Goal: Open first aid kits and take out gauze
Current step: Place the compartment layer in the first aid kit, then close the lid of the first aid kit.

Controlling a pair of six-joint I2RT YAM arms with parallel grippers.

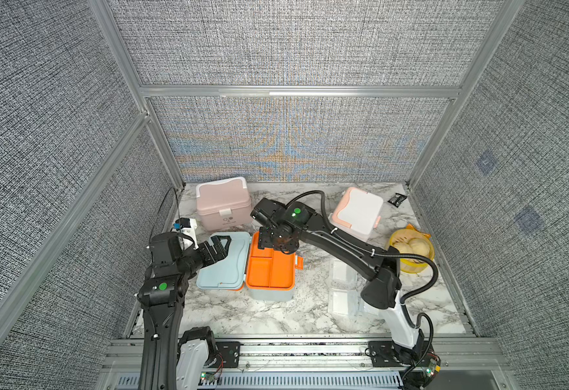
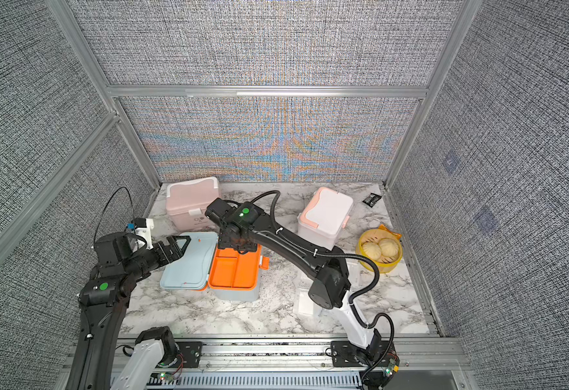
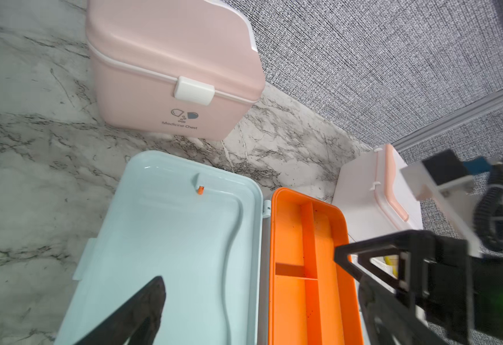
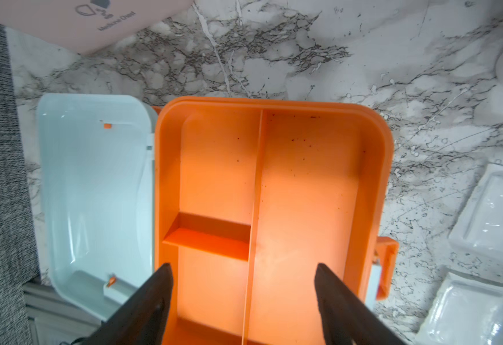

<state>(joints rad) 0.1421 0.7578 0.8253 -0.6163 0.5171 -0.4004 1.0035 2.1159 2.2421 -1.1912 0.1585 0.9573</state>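
**Blue kit open, both claws spread and empty**

The pale blue-and-orange kit (image 1: 269,273) sits near the middle of the marble desk (image 1: 276,317) with its pale blue lid (image 1: 220,261) swung fully open, lying flat beside the box on the left arm's side. Its orange tray (image 4: 271,209) is exposed, divided into compartments, and nothing lies in the parts the right wrist view shows.

The right claw (image 4: 244,286) hangs directly over that tray, its two dark fingers (image 4: 151,298) spread wide apart and holding nothing. The left claw (image 1: 220,244) hovers over the open lid, its jaws also wide apart and empty.

The pink-and-white kit (image 1: 224,202) stands at the back of the desk, lid down, white latch (image 3: 194,91) closed. The white-and-peach kit (image 1: 357,212) stands at the back on the right arm's side, lid down as well.

Gauze packets (image 1: 344,297) lie flat on the desk near the right arm's base, well apart from the open kit; two show clearly, and there may be a third partly under the arm, though the clear plastic is hard to read against the marble. The right wrist view shows two of them (image 4: 495,209) side by side.

A yellow basket (image 2: 381,251) of buns sits by the right wall, and a small black wrapper (image 1: 396,198) lies in the back corner.
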